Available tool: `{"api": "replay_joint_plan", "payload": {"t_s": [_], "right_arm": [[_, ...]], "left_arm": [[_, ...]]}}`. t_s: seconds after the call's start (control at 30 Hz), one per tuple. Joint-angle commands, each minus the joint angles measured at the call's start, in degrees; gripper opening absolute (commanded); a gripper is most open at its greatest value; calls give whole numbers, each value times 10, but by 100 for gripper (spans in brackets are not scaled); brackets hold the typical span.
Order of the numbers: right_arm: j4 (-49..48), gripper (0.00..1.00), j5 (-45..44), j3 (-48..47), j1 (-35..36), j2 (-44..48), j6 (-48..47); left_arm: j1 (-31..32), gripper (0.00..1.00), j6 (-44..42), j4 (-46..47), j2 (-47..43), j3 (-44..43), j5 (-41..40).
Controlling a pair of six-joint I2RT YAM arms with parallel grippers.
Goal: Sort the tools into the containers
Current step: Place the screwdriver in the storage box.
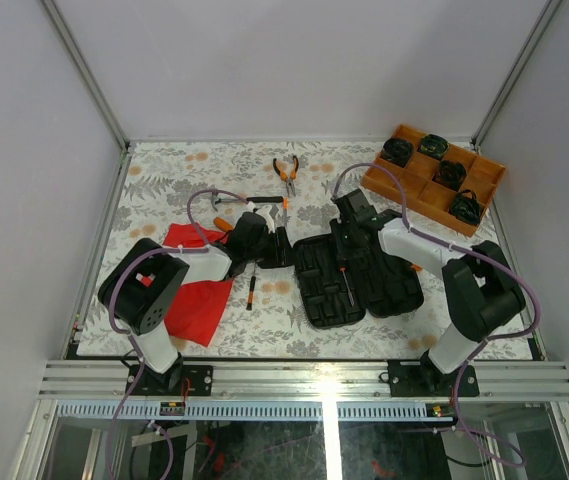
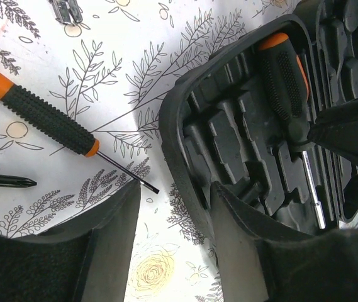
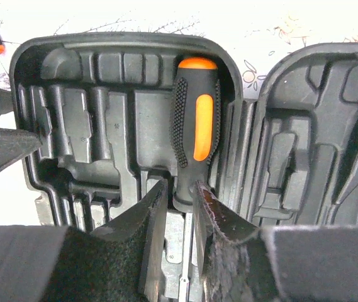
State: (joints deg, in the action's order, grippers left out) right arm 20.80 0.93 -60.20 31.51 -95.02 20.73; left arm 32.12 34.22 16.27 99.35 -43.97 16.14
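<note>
I am holding my right gripper (image 3: 179, 189) over the open black ribbed plastic tool case (image 3: 97, 94). Its jaws are flanking the collar of the thick orange-and-black screwdriver (image 3: 194, 119) lying in a moulded slot beside the hinge, and I cannot tell whether they are pinching it. My left gripper (image 2: 173, 195) is standing spread, straddling the case's corner wall. A slimmer orange-and-black screwdriver (image 2: 46, 116) is lying nearby on the floral tablecloth (image 2: 134, 56).
</note>
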Motion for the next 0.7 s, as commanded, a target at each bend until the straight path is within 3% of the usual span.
{"api": "replay_joint_plan", "payload": {"t_s": [0.0,0.67], "right_arm": [[11,29,-19,-28,4,-16,-13],[74,19,-34,-46,9,-75,-22]], "left_arm": [[-2,46,-6,4,2,-15,8],[-1,43,-12,4,4,-16,14]]}}
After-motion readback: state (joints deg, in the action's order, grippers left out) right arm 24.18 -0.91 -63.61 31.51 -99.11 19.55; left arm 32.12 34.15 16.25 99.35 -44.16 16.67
